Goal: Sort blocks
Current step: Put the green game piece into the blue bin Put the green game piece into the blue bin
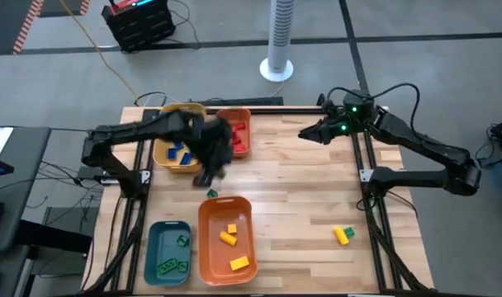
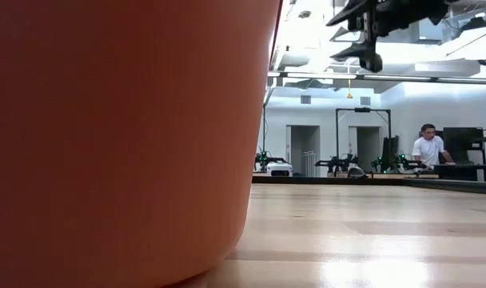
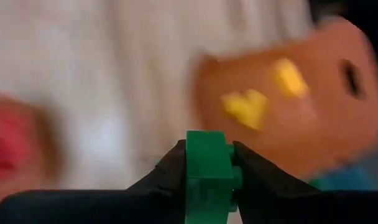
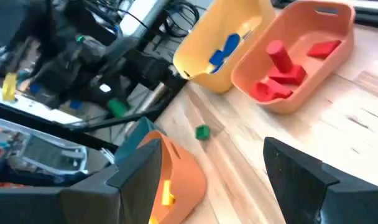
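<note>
My left gripper is shut on a green block. It hangs over the table's middle, between the far bins and the near orange bin that holds yellow blocks. Another green block lies on the wood just beyond that bin's far rim. A yellow and a green block lie together near the right edge. My right gripper is open and raised over the table's far right. My left gripper pinches the green block between its two fingers, one on each of two opposite sides. The block's upper part stands out past the fingertips. It is lifted clear of the table. The wrist slants down toward the near edge.
A yellow bin with blue blocks and an orange bin with red blocks stand at the far left. A teal bin with green blocks sits by the near orange bin, whose wall fills the left half of the low view. A person is far behind.
</note>
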